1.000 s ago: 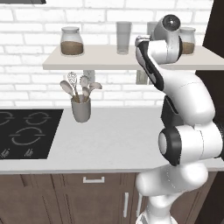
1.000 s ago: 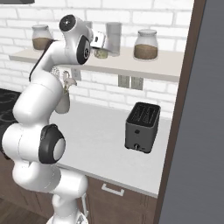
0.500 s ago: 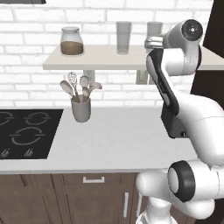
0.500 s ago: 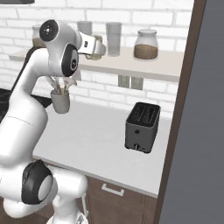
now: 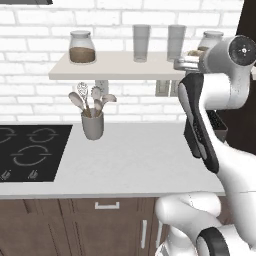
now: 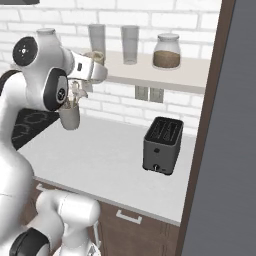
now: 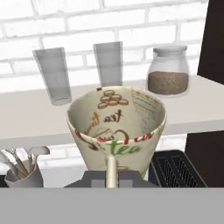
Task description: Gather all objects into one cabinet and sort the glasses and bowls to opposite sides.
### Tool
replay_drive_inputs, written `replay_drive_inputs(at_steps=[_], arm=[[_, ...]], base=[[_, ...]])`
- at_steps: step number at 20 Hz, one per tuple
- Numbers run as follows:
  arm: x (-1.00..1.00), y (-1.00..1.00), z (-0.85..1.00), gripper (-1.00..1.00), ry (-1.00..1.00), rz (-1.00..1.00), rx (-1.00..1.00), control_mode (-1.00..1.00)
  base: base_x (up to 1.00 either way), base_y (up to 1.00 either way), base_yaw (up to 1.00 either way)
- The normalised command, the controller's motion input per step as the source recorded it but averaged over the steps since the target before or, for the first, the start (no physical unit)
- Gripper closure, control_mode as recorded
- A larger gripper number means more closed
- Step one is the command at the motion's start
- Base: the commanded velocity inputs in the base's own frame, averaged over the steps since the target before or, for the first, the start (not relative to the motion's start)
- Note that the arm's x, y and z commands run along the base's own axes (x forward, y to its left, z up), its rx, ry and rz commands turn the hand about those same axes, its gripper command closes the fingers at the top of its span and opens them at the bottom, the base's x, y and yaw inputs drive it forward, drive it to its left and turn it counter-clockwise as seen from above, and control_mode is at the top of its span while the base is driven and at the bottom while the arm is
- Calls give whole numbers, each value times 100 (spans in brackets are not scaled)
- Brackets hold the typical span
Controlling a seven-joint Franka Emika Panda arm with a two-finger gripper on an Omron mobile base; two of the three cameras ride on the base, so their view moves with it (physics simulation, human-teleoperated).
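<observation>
While the gripper (image 7: 111, 181) is clamped on the handle of the cream printed mug (image 7: 117, 127) at centre frame, level with the white wall shelf (image 7: 30, 118), a careless swing could knock the two clear glasses (image 7: 53, 75).

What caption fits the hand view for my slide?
Pincer shut on cream mug printed with "tea", held before white shelf carrying two clear glasses and a brown-filled jar.
</observation>
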Motion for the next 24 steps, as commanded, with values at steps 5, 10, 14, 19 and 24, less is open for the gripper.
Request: replay_drive_inputs(at_steps=[5,10,14,19,24], arm=[[-100,12,0,100,6,0,3,-100],[-100,11,-25,100,7,0,0,-100],[-88,14,-73,100,15,0,0,-100],[-22,0,-15,100,2,0,3,-100],[0,4,-6,100,0,0,-1,100]], base=[[0,0,0],[0,0,0],[0,0,0],[0,0,0],[-1,40,0]])
